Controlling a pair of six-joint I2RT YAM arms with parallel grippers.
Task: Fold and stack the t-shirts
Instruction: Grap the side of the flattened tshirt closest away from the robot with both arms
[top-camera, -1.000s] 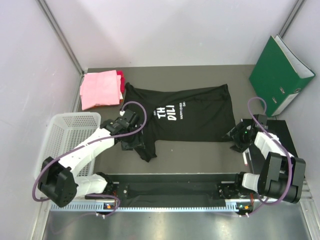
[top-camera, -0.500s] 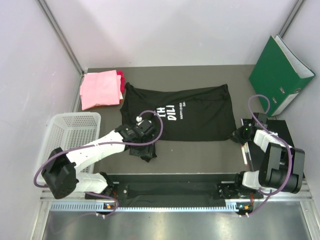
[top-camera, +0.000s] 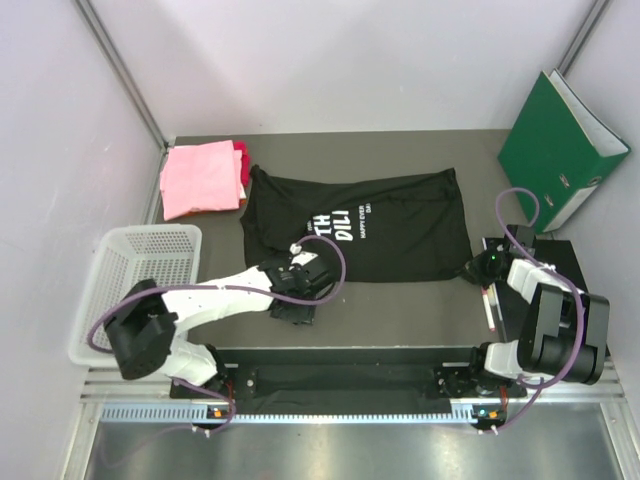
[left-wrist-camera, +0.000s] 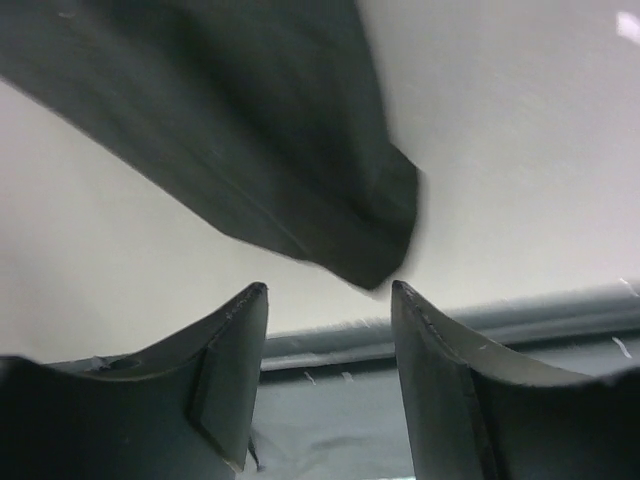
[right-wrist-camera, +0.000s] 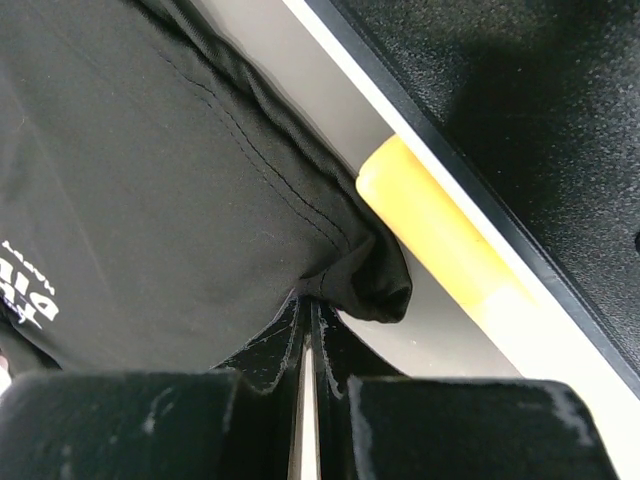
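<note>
Right wrist: right gripper (right-wrist-camera: 308, 330) pinches black t-shirt (right-wrist-camera: 150, 200) corner.

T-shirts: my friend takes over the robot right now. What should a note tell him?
The left pincer is open at the black shirt's near sleeve, holding nothing.
The right pincer is shut on that shirt's near right corner.
The black shirt lies spread flat mid-table.
The light pink shirt sits folded in the far left corner, with the red shirt peeking out at its right edge.
Done: the pink one looks folded.
Left: fold the black shirt and stack it with the others.
</note>
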